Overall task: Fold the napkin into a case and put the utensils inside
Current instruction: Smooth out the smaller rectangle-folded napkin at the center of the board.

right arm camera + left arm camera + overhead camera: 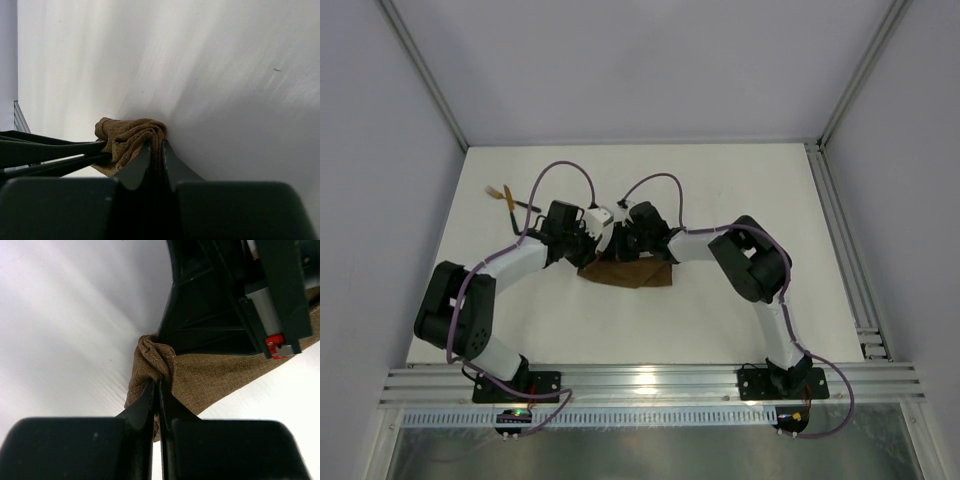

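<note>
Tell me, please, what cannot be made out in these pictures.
- Top external: both wrists cover the far part of the napkin, so its folds are hidden.
- Top external: the utensils are too small to tell apart.
- Left wrist: the right arm hides the napkin's far edge.
- Right wrist: the right gripper hides the cloth it pinches, and the utensils are out of frame.

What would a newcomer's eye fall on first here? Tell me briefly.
The brown napkin lies bunched in the middle of the table. The left fingers and the right fingers are each shut on a crumpled bit of its cloth. The utensils lie apart at the far left.
</note>
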`<state>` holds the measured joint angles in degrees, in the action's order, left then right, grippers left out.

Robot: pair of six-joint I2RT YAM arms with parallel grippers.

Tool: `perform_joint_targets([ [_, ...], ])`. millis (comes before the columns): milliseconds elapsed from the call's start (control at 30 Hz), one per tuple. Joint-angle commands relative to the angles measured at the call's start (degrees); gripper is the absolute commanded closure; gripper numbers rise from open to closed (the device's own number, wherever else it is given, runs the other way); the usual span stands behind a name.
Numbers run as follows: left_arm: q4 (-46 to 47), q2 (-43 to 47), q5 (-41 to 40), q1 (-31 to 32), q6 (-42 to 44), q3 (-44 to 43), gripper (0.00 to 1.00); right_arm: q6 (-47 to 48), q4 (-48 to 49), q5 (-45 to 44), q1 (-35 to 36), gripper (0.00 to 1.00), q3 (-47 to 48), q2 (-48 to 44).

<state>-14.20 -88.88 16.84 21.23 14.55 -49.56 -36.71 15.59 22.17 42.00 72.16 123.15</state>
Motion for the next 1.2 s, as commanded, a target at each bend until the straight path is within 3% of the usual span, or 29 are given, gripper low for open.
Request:
perform_joint_targets([
  [0,0.2,-0.8,-3.0,-0.3,-3.8,-1.7,1.00,-1.7,-4.2,-3.4,0.5,0.97,0.7,2.8],
  [167,0.7,-0.9,-0.9,-5.3,-9.4,-2.9,1.00,-1.6,-5.0,-6.5,0.8,0.97,-1.8,1.8],
  [300,-1.4,-0.9,3.0,-5.8,-8.4,-2.9,1.00,-0.7,-6.8,-8.5,1.1,0.97,-1.8,2.4],
  [467,-1.4,-0.9,1.5,-6.1,-6.5,-1.6,1.00,-0.5,-7.2,-9.6,1.2,0.97,-2.1,2.6],
  [567,-1.9,-0.4,2.3,-6.3,-4.3,-1.5,0.86,0.1,-7.2,-9.3,1.2,0.97,-1.9,2.6],
  [600,-2.1,0.5,3.4,-6.3,-2.8,-1.5,0.71,0.3,-7.2,-9.2,1.2,0.97,-1.8,2.5],
  [700,-2.9,4.5,6.0,-6.3,-0.1,-1.7,0.61,0.8,-6.9,-8.6,1.2,0.97,-1.8,2.3],
  [833,-4.0,8.3,10.0,-6.3,3.6,-1.7,0.64,1.6,-6.5,-7.1,1.2,0.97,-2.0,2.2],
  [967,-9.2,3.6,12.2,-5.9,6.8,-3.3,0.71,2.3,-5.3,-5.3,1.2,0.97,-1.9,1.8],
  [1167,-8.9,0.8,11.3,-3.4,7.9,-2.9,0.75,3.7,-4.2,-3.2,1.1,0.97,-1.6,1.6],
])
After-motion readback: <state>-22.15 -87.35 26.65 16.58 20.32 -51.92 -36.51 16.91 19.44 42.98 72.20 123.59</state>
